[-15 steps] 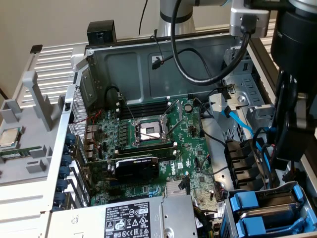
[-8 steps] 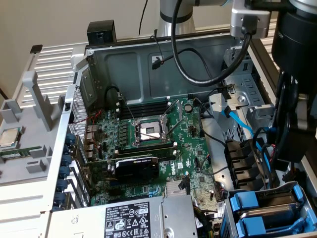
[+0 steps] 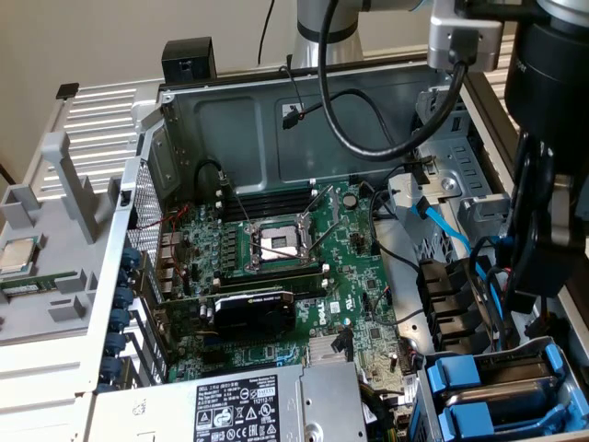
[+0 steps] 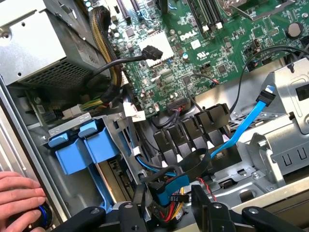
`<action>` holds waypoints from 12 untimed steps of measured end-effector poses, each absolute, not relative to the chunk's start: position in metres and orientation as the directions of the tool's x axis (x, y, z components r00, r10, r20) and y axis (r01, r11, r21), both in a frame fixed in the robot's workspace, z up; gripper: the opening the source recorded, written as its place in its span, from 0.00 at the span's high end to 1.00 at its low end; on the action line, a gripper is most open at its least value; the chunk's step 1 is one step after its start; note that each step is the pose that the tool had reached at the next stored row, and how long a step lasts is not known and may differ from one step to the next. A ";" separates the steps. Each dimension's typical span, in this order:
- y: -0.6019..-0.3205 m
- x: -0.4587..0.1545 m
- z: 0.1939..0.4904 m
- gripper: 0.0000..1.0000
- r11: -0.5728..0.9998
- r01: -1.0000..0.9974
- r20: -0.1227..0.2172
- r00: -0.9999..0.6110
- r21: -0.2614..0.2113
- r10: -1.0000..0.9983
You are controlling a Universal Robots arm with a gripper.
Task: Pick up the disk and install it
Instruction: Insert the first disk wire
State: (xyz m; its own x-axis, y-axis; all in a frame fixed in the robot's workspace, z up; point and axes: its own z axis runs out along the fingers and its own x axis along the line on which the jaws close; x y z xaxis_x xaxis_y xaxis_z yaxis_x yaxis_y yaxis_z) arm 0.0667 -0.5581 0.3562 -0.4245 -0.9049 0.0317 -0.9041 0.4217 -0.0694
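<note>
Claw (image 4: 168, 189) wide over cables (image 4: 186, 162) nr blue carriers (image 4: 82, 145)

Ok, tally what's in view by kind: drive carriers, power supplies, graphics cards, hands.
Blue-fronted carriers: 2
Grey power supply box: 1
Black graphics card: 1
Person's hand: 1
Total: 5
</note>
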 end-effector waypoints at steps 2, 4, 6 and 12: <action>-0.558 0.067 0.356 0.50 0.422 -0.904 0.032 -0.425 -0.069 -0.905; -0.558 0.067 0.356 0.50 0.422 -0.904 0.032 -0.425 -0.069 -0.905; -0.558 0.067 0.355 0.50 0.422 -0.904 0.032 -0.425 -0.069 -0.905; -0.558 0.067 0.355 0.58 0.422 -0.904 0.032 -0.425 -0.069 -0.905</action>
